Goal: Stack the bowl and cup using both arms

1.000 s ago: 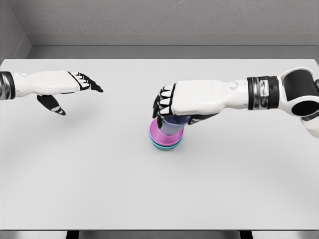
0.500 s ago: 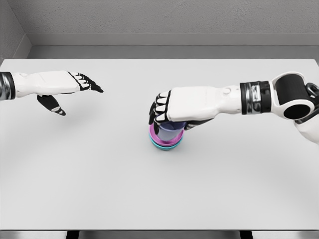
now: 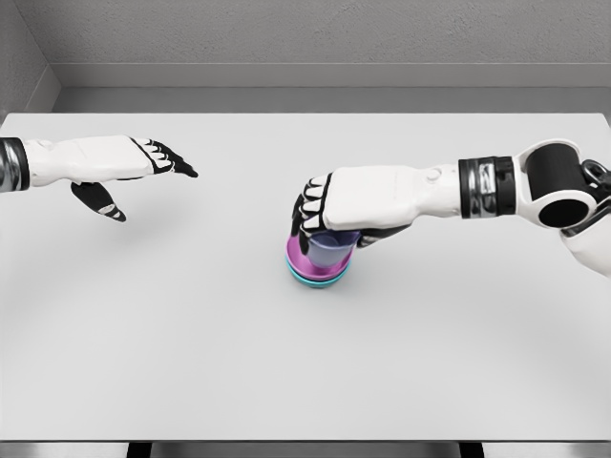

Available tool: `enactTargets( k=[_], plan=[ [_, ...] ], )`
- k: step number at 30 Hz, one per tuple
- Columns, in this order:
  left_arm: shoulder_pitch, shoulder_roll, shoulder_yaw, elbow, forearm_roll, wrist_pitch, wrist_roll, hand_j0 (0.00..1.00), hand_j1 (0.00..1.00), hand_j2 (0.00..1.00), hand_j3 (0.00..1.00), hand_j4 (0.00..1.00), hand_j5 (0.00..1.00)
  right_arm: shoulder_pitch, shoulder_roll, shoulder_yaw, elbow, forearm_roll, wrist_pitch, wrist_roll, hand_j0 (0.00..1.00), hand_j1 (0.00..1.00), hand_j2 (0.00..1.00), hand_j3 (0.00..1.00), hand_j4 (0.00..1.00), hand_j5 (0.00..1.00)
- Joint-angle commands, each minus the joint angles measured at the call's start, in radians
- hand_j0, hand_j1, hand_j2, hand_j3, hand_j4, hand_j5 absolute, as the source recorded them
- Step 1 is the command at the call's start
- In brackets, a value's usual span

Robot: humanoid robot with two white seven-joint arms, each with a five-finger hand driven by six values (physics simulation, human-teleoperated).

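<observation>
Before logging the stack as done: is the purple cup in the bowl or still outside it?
In: the translucent purple cup sits upright inside the pink bowl, right hand gripping it.

Both hands, left hand [image 3: 105, 167] and right hand [image 3: 358, 202], have white shells and black fingers; beside the right hand, a chrome-black wrist ring.

The cup [image 3: 330, 250] is pale purple and translucent, standing upright inside the bowls. The pink bowl [image 3: 298, 259] is nested in a teal bowl [image 3: 315, 280], whose rim shows at 6 o'clock. The stack sits just right of the table centre.
</observation>
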Motion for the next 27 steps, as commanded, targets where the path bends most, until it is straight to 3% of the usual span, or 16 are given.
enactTargets(
  k=[1, 19, 20, 21, 27],
  plan=[
    [0.0, 0.001, 0.001, -0.001, 0.006, 0.003, 0.0, 1.0, 1.0, 1.0, 1.0, 1.0, 1.0, 0.0, 0.003, 0.0, 0.007, -0.004, 0.003, -0.001, 0.58, 0.58, 0.58, 0.58, 0.58, 0.58],
    [0.0, 0.001, 0.001, -0.001, 0.006, 0.003, 0.0, 1.0, 1.0, 1.0, 1.0, 1.0, 1.0, 0.002, 0.037, 0.023, 0.024, 0.018, 0.003, -0.001, 0.6, 0.6, 0.6, 0.6, 0.6, 0.6],
    [0.0, 0.001, 0.001, -0.001, 0.006, 0.003, 0.0, 1.0, 1.0, 1.0, 1.0, 1.0, 1.0, 0.0, 0.037, 0.021, 0.026, 0.018, 0.003, -0.001, 0.77, 0.77, 0.77, 0.77, 0.77, 0.77],
    [0.0, 0.001, 0.001, -0.001, 0.006, 0.003, 0.0, 1.0, 1.0, 1.0, 1.0, 1.0, 1.0, 0.0, 0.037, 0.021, 0.027, 0.018, 0.003, -0.001, 1.0, 1.0, 1.0, 1.0, 1.0, 1.0],
    [0.0, 0.001, 0.001, -0.001, 0.006, 0.003, 0.0, 1.0, 1.0, 1.0, 1.0, 1.0, 1.0, -0.002, 0.037, 0.02, 0.029, 0.018, 0.003, -0.001, 1.0, 1.0, 1.0, 1.0, 1.0, 1.0]
  ],
)
